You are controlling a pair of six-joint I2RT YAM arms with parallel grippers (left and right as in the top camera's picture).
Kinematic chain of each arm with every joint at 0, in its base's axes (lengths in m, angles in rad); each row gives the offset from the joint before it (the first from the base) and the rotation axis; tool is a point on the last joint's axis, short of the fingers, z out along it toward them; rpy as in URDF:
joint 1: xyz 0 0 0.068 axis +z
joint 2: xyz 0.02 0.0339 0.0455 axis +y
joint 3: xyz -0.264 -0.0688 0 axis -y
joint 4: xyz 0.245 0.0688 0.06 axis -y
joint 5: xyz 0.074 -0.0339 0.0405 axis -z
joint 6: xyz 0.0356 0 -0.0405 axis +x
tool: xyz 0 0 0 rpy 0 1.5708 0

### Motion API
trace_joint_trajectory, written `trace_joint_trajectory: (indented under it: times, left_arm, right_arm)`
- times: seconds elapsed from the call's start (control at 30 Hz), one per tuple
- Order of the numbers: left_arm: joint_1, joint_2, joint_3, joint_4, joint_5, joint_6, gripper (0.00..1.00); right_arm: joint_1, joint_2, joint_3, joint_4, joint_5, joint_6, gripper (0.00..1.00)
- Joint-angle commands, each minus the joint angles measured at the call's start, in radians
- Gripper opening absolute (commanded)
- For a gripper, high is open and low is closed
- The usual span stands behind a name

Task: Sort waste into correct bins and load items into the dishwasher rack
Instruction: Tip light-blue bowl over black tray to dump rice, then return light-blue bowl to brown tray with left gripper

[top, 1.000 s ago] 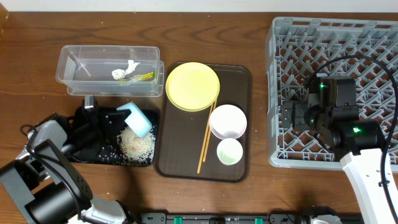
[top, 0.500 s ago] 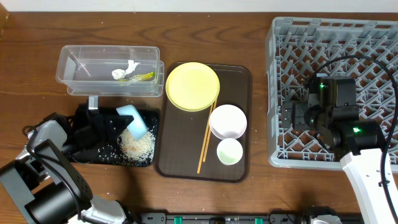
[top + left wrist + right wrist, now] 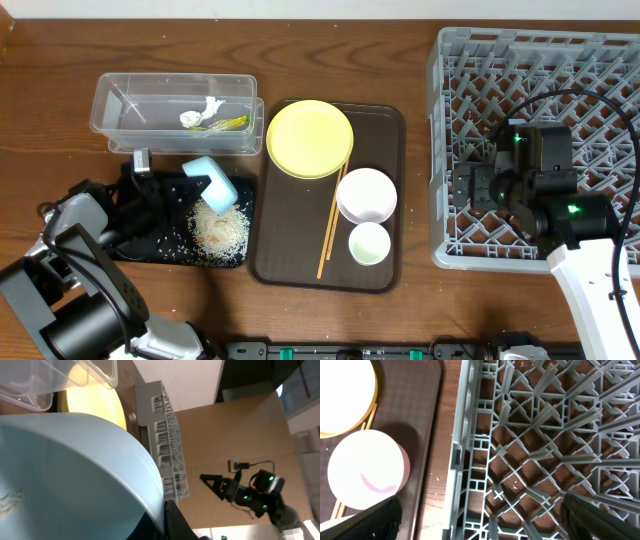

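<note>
My left gripper (image 3: 190, 180) is shut on the rim of the light blue bowl (image 3: 211, 183) and holds it tilted on edge over the black tray (image 3: 140, 245); the bowl fills the left wrist view (image 3: 65, 475). Whitish rice scraps (image 3: 220, 230) lie heaped in the tray below it. The clear tub (image 3: 175, 112) holds the white tissue (image 3: 200, 112) and the snack wrapper (image 3: 230, 123). The yellow plate (image 3: 310, 138), white bowl (image 3: 366, 195), small cup (image 3: 369, 243) and chopsticks (image 3: 330, 225) sit on the brown tray. My right gripper (image 3: 480, 520) is open over the left edge of the grey rack (image 3: 600, 60).
The brown serving tray (image 3: 385, 135) lies in the middle between the bins and the rack. The rack's rim and lattice fill the right wrist view (image 3: 520, 450), with the white bowl (image 3: 367, 470) at its left. Loose rice grains dot the black tray.
My left gripper has turned the blue bowl a little in place over the black tray. The rice heap stays. The right arm has not moved.
</note>
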Motion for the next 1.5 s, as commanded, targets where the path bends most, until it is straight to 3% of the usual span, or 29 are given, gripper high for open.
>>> trace_joint_trajectory:
  times: [0.0, 0.07, 0.23, 0.37, 0.47, 0.83, 0.97, 1.23, 1.47]
  left_arm:
    - [0.006, 0.003, -0.002, -0.001, 0.039, -0.147, 0.06]
    - [0.006, 0.003, -0.002, -0.001, 0.039, -0.278, 0.06]
    - [0.006, 0.003, -0.002, 0.003, 0.017, -0.125, 0.06]
    - [0.007, 0.003, -0.002, 0.018, -0.051, -0.180, 0.06]
    - [0.006, 0.003, 0.000, -0.018, 0.041, -0.185, 0.06]
    - [-0.108, -0.182, 0.003, -0.015, 0.028, -0.173, 0.06]
    - [-0.226, -0.276, 0.019, -0.005, -0.149, -0.200, 0.06]
    - [-0.565, -0.368, 0.023, 0.156, -0.666, -0.488, 0.06]
    - [-0.864, -0.360, 0.022, 0.243, -1.001, -0.599, 0.07]
  right_arm:
    - [-0.005, -0.001, 0.019, -0.001, 0.000, -0.010, 0.99]
    - [-0.005, -0.001, 0.019, -0.001, 0.000, -0.010, 0.99]
    - [-0.005, -0.001, 0.019, -0.001, 0.000, -0.010, 0.99]
    - [-0.005, -0.001, 0.019, -0.001, 0.000, -0.010, 0.99]
    - [-0.005, -0.001, 0.019, -0.001, 0.000, -0.010, 0.99]
    - [-0.005, -0.001, 0.019, 0.000, 0.000, -0.010, 0.99]
    - [-0.005, -0.001, 0.019, 0.000, 0.000, -0.010, 0.99]
    - [-0.005, -0.001, 0.019, 0.003, -0.001, -0.010, 0.99]
    - [-0.005, -0.001, 0.019, 0.003, -0.001, -0.010, 0.99]
